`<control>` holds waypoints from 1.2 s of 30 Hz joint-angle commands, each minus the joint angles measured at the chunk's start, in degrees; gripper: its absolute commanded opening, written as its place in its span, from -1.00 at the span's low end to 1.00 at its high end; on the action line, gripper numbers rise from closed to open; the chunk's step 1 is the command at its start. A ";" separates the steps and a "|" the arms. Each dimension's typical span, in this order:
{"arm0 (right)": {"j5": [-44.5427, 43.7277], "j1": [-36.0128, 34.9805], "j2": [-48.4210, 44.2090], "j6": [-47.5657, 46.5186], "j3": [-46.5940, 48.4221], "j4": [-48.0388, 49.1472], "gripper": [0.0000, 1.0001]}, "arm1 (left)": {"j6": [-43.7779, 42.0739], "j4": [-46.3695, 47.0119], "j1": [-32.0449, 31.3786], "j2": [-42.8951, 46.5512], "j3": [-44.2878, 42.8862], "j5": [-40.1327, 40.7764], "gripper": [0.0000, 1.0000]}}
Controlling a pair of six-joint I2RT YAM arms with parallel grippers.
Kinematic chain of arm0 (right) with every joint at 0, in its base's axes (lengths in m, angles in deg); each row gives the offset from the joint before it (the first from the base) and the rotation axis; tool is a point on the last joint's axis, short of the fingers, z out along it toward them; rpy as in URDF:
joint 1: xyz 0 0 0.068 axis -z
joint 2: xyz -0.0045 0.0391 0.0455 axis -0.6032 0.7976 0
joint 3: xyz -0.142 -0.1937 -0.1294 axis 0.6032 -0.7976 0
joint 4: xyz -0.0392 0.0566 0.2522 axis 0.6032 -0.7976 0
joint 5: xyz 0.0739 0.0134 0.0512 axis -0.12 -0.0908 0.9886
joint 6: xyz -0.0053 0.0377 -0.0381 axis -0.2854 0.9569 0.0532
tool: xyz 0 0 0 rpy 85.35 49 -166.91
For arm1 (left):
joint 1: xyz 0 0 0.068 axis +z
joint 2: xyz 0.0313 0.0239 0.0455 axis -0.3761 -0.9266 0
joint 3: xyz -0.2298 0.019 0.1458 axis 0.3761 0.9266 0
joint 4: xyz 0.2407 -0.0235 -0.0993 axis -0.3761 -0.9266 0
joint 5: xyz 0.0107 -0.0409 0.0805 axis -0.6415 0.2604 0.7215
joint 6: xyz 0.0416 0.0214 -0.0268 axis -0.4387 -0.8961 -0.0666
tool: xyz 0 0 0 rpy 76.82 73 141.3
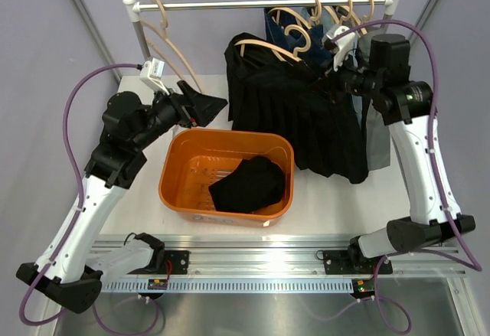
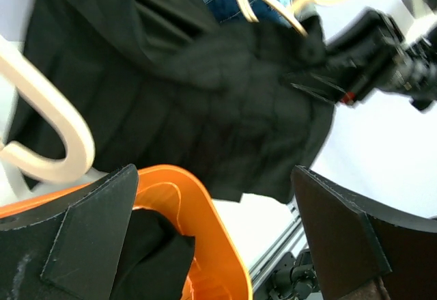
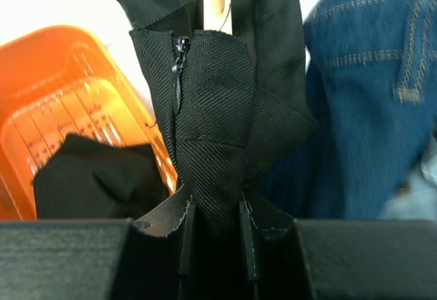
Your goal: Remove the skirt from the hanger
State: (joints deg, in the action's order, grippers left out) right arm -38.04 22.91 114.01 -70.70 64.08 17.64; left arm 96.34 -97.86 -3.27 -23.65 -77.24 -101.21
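Both right fingers (image 3: 102, 262) pinch the skirt (image 3: 218, 108), apparently waistband.

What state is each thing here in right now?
skirt: off the rail, still on hanger, pinched at its edge.
hanger: tilted, inside skirt's waist.
left claw: open, empty.
right claw: shut on skirt.
basket: upright, holding black garment.
jeans: hanging from rail.
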 commanded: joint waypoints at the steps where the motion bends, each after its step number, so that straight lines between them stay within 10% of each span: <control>1: 3.56 1.45 -7.39 -5.90 -0.37 -2.98 -1.00 | 0.49 0.15 -1.17 -3.02 -5.00 -0.41 0.95; 16: -0.30 12.00 -26.12 -19.17 -12.76 -13.89 -1.00 | -6.45 -13.56 -14.01 -22.27 -26.36 12.42 0.74; 36: -9.80 12.79 -37.73 -13.55 -20.85 -13.89 -1.00 | -11.29 -16.21 -17.70 -41.79 -40.96 11.81 0.16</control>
State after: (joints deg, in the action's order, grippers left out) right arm -46.96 35.39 77.14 -85.85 42.88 0.54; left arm 86.90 -115.54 -20.76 -64.56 -114.31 -90.85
